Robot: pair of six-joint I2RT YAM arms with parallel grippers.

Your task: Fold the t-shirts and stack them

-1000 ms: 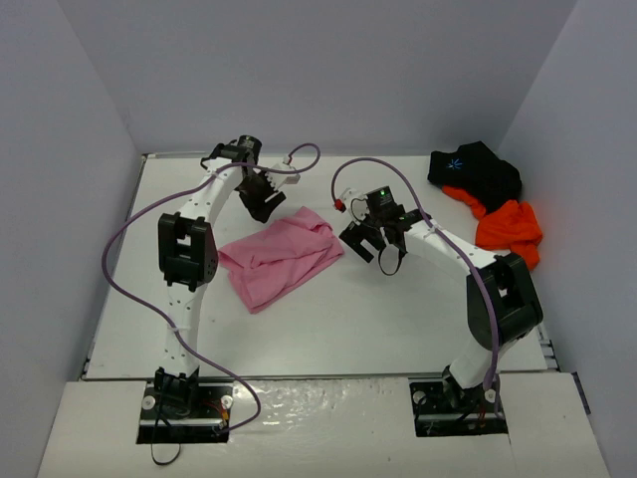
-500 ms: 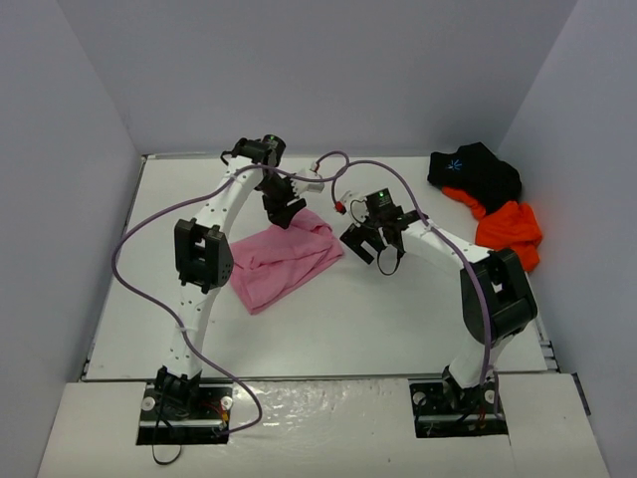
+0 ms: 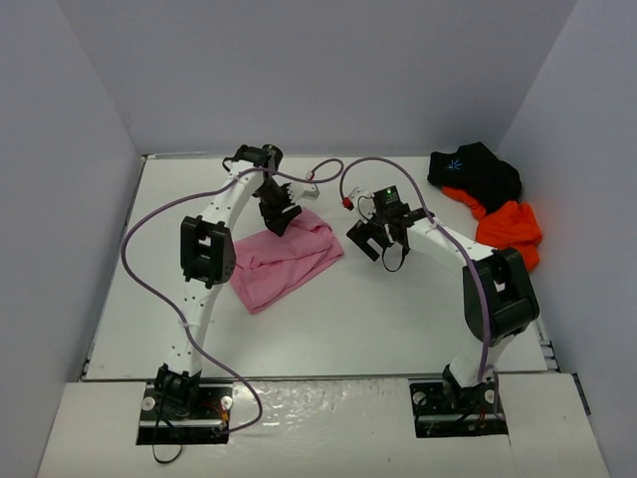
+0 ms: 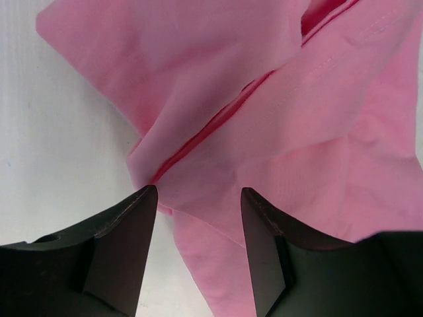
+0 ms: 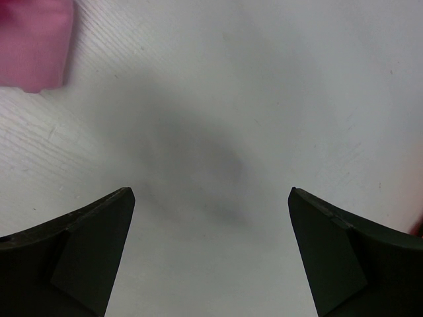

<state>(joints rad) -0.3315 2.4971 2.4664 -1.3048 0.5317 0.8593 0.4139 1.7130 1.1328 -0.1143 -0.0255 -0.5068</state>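
Top external view: holds left tool (image 3: 282,217) part-open and empty over the pink t-shirt (image 3: 289,261) at its upper edge, mid-frame, likely to pinch a fold. Hangs right tool (image 3: 378,244) wide open over bare worktop (image 3: 378,319) just right, ready to assist. Leaves black t-shirt (image 3: 478,171) and orange t-shirt (image 3: 510,227) heaped upper right.

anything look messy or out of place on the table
The pink t-shirt lies rumpled and crooked in the middle, its layers uneven. The black t-shirt and orange t-shirt sit in an unfolded, overlapping heap at the far right corner. Nothing looks damaged.
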